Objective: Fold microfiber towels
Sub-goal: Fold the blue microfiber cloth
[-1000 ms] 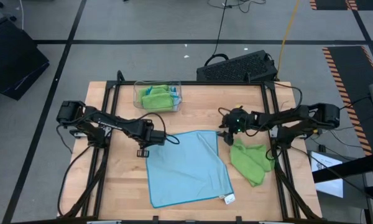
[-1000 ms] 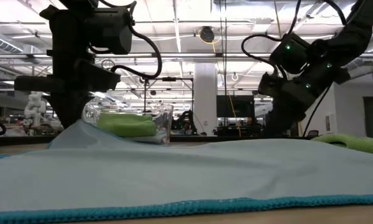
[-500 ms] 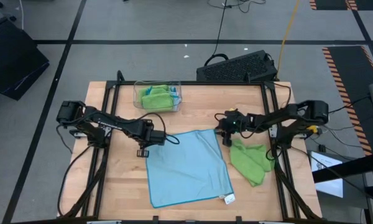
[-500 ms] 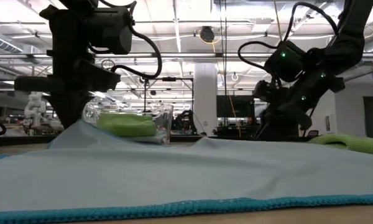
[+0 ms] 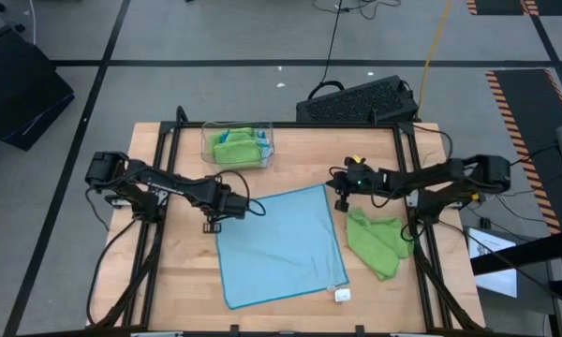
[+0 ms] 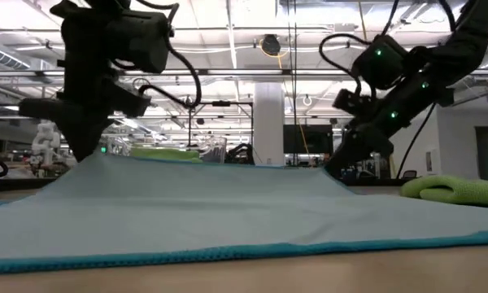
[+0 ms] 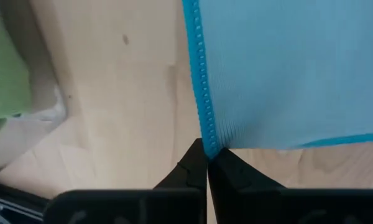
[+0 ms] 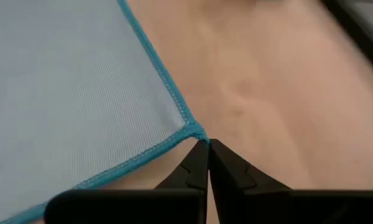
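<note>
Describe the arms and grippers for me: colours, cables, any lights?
Both arms are dark, slim and jointed, with black cables looping along them. The left gripper and right gripper end in thin black tapered fingers. The right wrist carries a small green light and a yellow spot.

Bright, even overhead light
Ceiling strip lights (image 6: 228, 49) glare in the low view; near cloth edge there looks soft.

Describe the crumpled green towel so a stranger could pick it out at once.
On the wooden table, look past the right edge of the spread blue towel, just below the right gripper. The loose green towel lies bunched on bare wood, unlike the other green towel, which sits inside the clear tray.
</note>
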